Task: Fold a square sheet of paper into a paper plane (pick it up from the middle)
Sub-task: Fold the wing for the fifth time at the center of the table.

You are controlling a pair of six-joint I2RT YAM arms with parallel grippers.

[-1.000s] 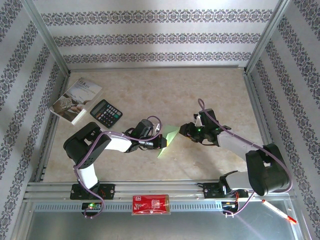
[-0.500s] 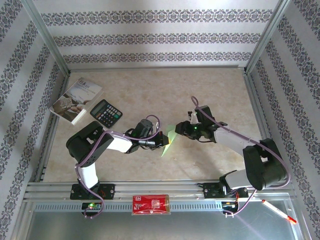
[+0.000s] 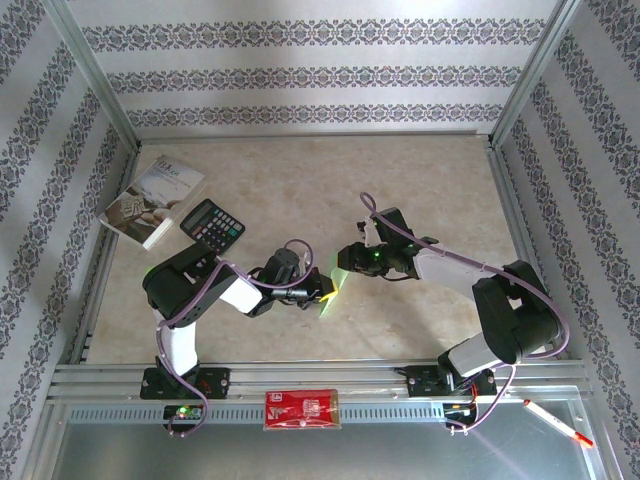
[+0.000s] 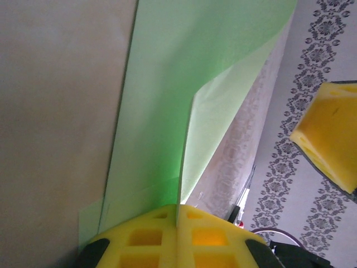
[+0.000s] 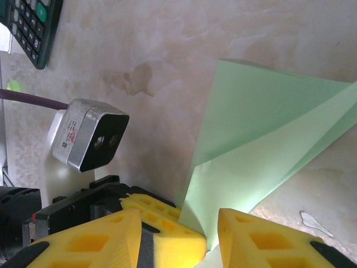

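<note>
The sheet of light green paper point(image 3: 333, 290) is folded and held off the tabletop near the middle. My left gripper point(image 3: 322, 291) is shut on its lower edge, and its yellow pads point(image 4: 177, 223) are pressed together with the paper point(image 4: 162, 111) rising between them. My right gripper point(image 3: 347, 263) stands open just right of the paper. Its two yellow fingers point(image 5: 268, 240) straddle the paper's edge point(image 5: 251, 151) and the tip of the left gripper point(image 5: 167, 223). One right finger point(image 4: 329, 134) hangs beside the sheet in the left wrist view.
A black calculator point(image 3: 212, 225) and a grey-white booklet point(image 3: 152, 200) lie at the back left. A red flat packet point(image 3: 302, 409) sits on the front rail and a pen point(image 3: 558, 422) at the front right. Metal frame posts border the table.
My right gripper has moved left, up to the paper, and now straddles its edge. The left gripper has shifted slightly with the paper still in it.
</note>
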